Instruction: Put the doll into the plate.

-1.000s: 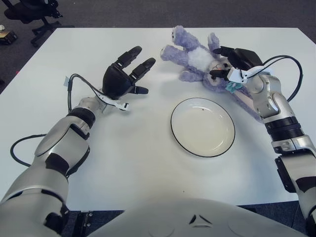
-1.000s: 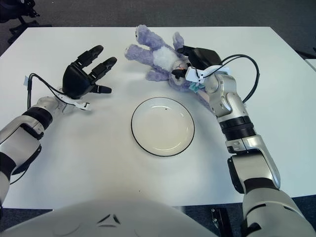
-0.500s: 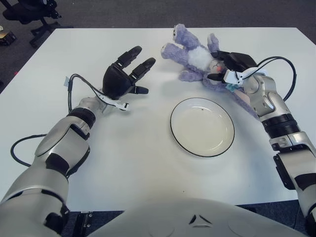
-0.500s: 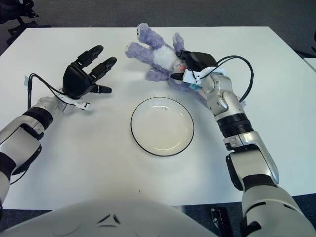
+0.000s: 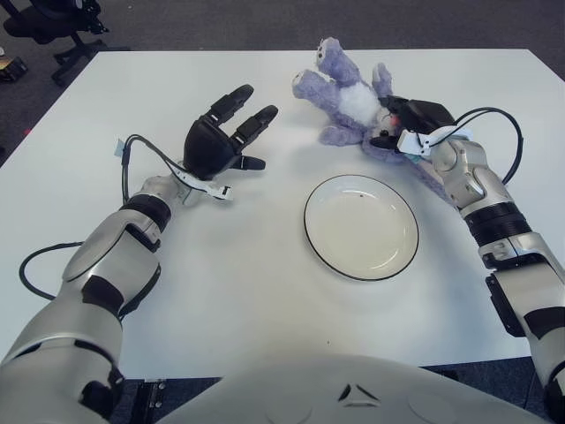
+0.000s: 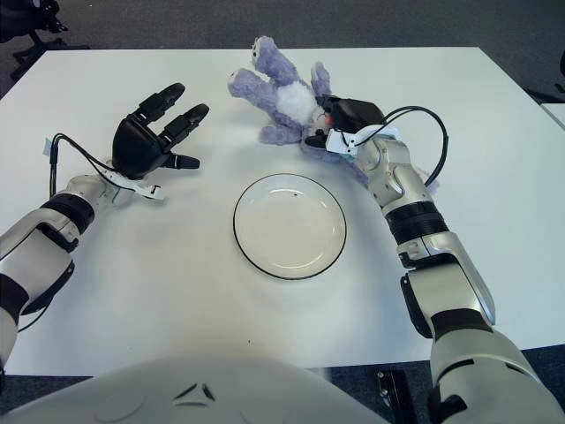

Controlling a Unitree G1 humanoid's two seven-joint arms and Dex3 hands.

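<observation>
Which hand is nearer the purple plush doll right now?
Right. The right hand is on the purple plush doll, at its near right side. The left hand is apart from it, off to its left, fingers spread.

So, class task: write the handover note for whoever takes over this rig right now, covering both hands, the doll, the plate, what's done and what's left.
Right hand: on the purple doll at its near end, fingers spread open; a firm grasp cannot be confirmed.
Left hand: open, idle, left of the doll, holding nothing.
Doll: lying on the table beyond the plate, not lifted clear.
Plate: holds nothing.
Done: reach to the doll.
Left: secure the grip, lift, carry it toward the robot, set it in the plate, release.
</observation>
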